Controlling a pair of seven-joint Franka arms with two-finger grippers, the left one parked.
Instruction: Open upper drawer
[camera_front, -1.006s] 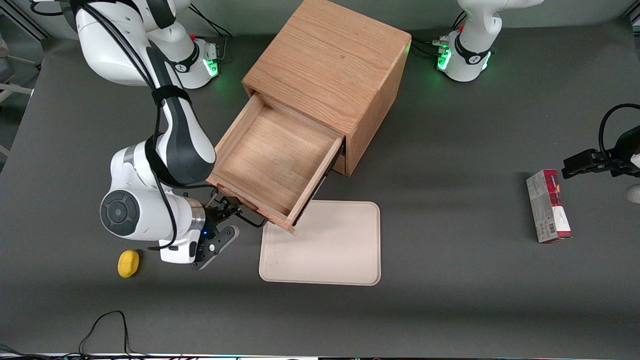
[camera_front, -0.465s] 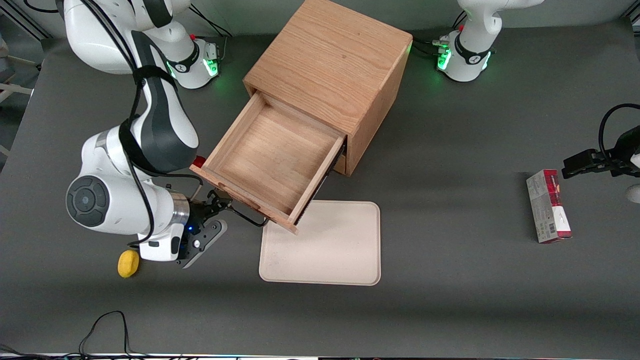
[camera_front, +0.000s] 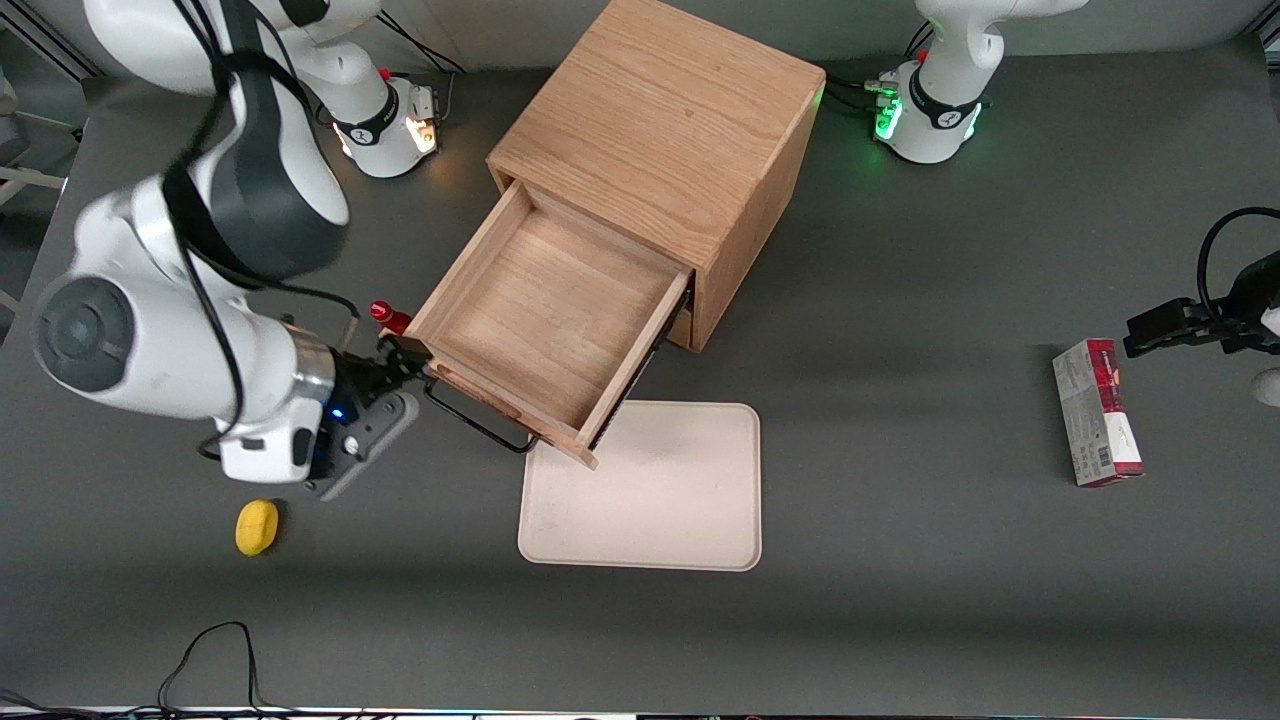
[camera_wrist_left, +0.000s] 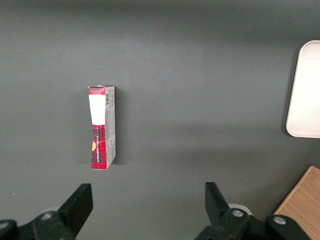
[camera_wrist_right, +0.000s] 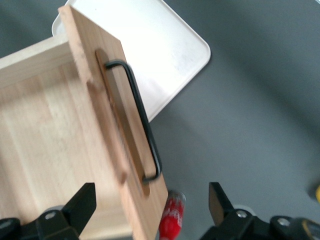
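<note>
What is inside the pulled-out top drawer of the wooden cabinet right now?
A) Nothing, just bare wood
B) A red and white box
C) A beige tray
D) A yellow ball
A: the upper drawer shows only its bare wooden floor, while the open gripper hangs just off the end of its black handle, gripping nothing.

Even overhead light, soft shadows; the tray (camera_wrist_right: 150, 45) glares white and the arm (camera_front: 170, 300) blurs.

upper drawer (camera_front: 545, 315) open, tool (camera_front: 395, 372) beside handle (camera_front: 478, 425)
</note>
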